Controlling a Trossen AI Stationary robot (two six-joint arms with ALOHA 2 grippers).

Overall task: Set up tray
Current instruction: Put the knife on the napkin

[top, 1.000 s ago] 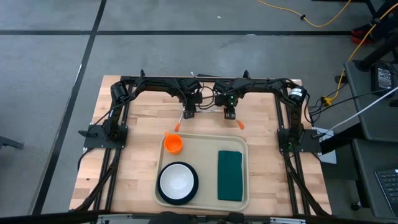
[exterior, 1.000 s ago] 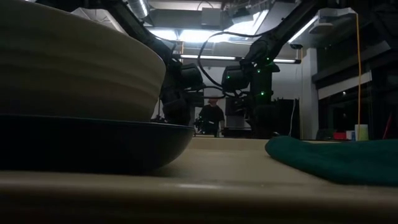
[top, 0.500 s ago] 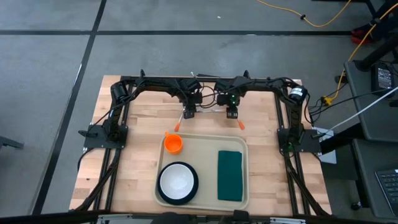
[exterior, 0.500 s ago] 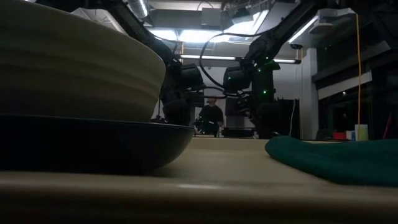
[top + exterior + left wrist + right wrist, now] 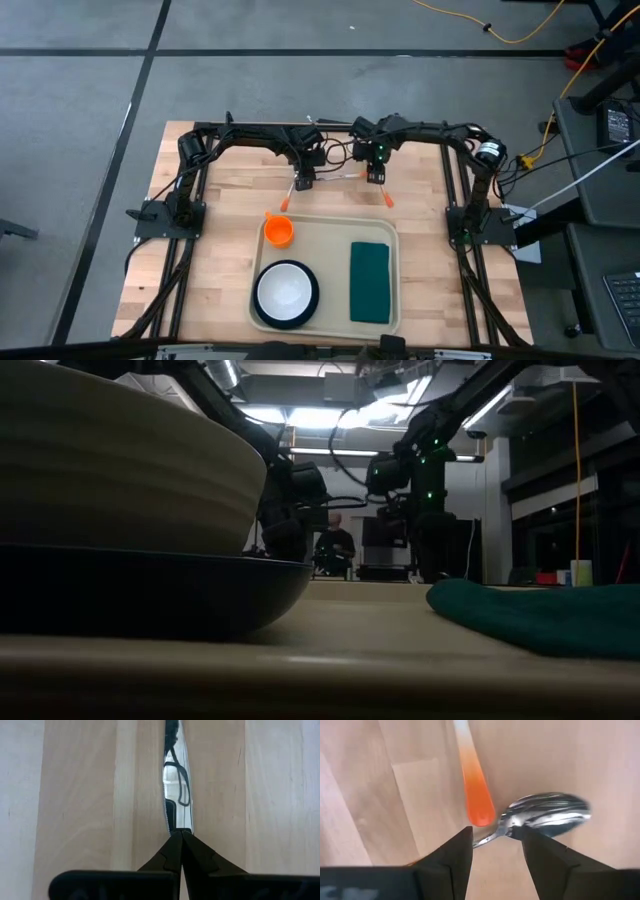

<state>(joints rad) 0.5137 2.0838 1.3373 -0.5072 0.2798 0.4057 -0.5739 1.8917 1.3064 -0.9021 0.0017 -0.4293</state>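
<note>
The cream tray (image 5: 325, 228) lies at the table's near middle. It carries an orange cup (image 5: 279, 231), a white bowl (image 5: 285, 290) on a dark plate, and a green napkin (image 5: 370, 282). My left gripper (image 5: 302, 183) is shut beyond the tray's far edge, with its tips (image 5: 181, 833) at a silver serrated knife blade (image 5: 175, 795) lying flat on the wood. My right gripper (image 5: 377, 180) is open there too, its fingers over a spoon's neck (image 5: 492, 836). The spoon's bowl (image 5: 547, 814) points away, and an orange handle (image 5: 474, 790) lies beside it. My left gripper has its shut tips over the near end of the knife's flat blade (image 5: 176, 822), coming from above; I cannot tell whether they touch it. My right gripper stands open over the spoon's neck, and I cannot tell whether either finger touches it.
Two orange utensil handles lie on the wood just beyond the tray's far rim, one at the left (image 5: 286, 203) and one at the right (image 5: 386, 200). In the low view the bowl and plate (image 5: 150, 590) loom close and the napkin (image 5: 550, 615) lies right. A person stands far behind.
My right gripper has risen a little and shifted slightly toward the table's right and far edge. The orange handles on the wood have stayed in place.
</note>
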